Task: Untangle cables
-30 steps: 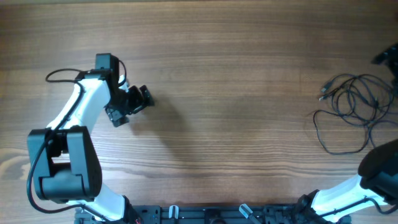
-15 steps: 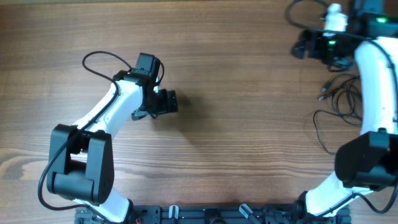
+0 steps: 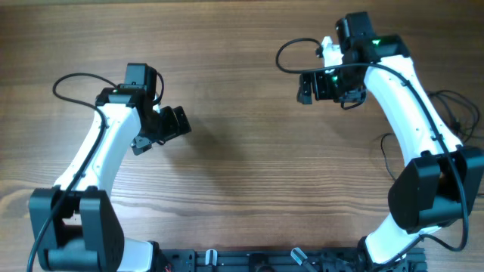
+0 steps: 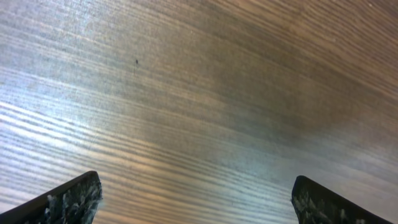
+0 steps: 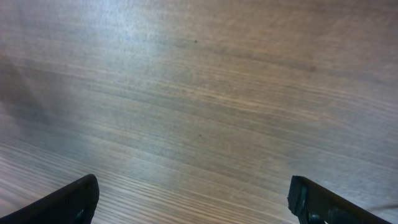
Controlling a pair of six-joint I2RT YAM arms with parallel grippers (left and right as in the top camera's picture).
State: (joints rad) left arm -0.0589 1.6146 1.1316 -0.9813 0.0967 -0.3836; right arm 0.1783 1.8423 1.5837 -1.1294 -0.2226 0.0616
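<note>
The cables (image 3: 383, 153) lie at the 3 o'clock edge of the tabletop (image 3: 249, 174) in the overhead view. They are thin black loops, largely hidden beneath the right arm (image 3: 412, 106), with strands showing on either side of it. The right hand (image 3: 306, 85) sits toward 1 o'clock from the middle of the tabletop, pointing toward 9 o'clock, well apart from the cords. It is released and grasps nothing. Its wrist view shows only bare wood between the widely spread fingertips (image 5: 314, 200). The left hand (image 3: 175, 123) sits toward 9 o'clock, pointing toward 3 o'clock. It is likewise released and empty, with its fingertips (image 4: 71, 198) far apart over plain wood grain.
</note>
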